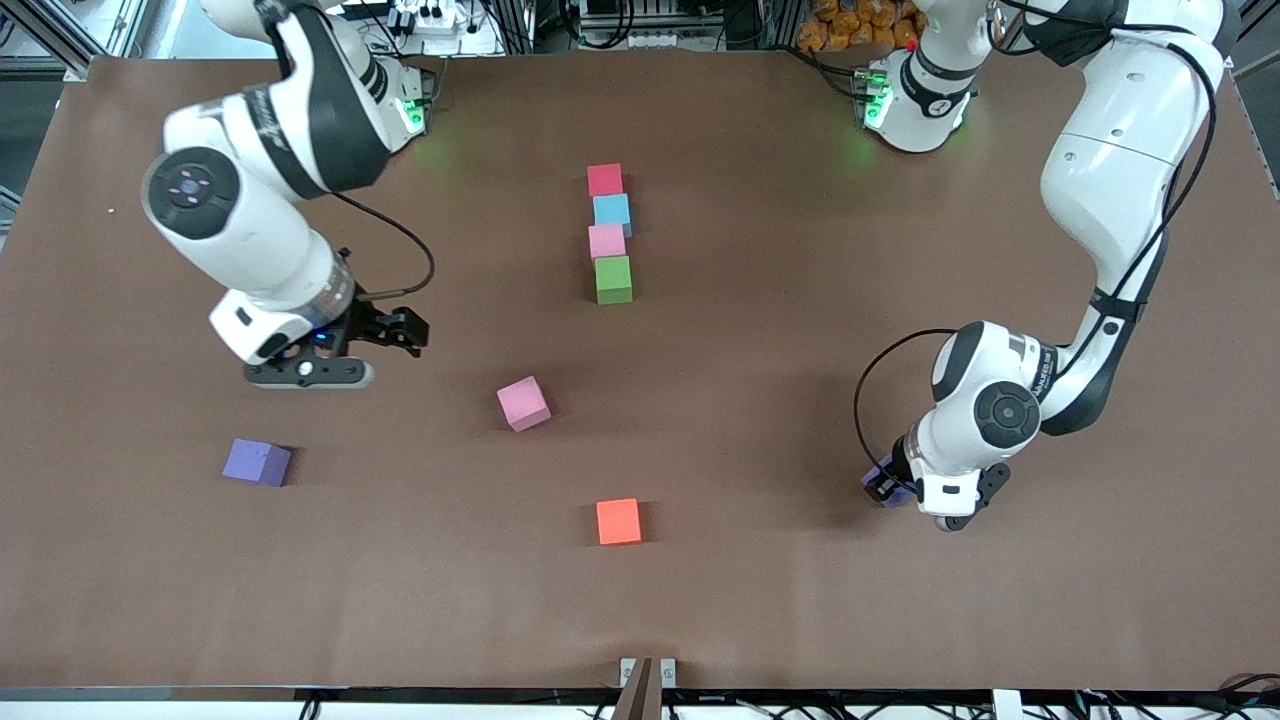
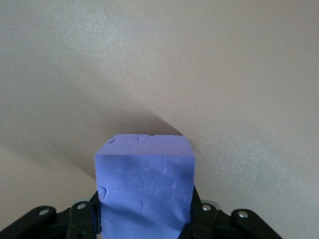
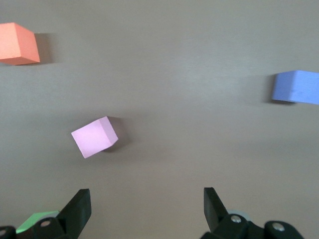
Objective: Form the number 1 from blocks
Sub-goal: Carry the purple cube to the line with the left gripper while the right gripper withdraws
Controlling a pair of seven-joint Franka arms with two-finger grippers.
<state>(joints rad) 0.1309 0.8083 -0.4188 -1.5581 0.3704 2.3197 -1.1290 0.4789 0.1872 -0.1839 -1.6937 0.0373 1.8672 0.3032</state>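
Four blocks lie in a straight column at mid-table: red, light blue, pink and green. Loose blocks lie nearer the front camera: a tilted pink one, an orange one and a purple one. My left gripper is down at the table toward the left arm's end, closing on a second purple block that fills the space between its fingers. My right gripper hangs open over bare table beside the loose pink block, holding nothing.
The brown table has wide bare stretches between the column and both arms. The right wrist view shows the orange block, the loose purple block and a corner of the green block.
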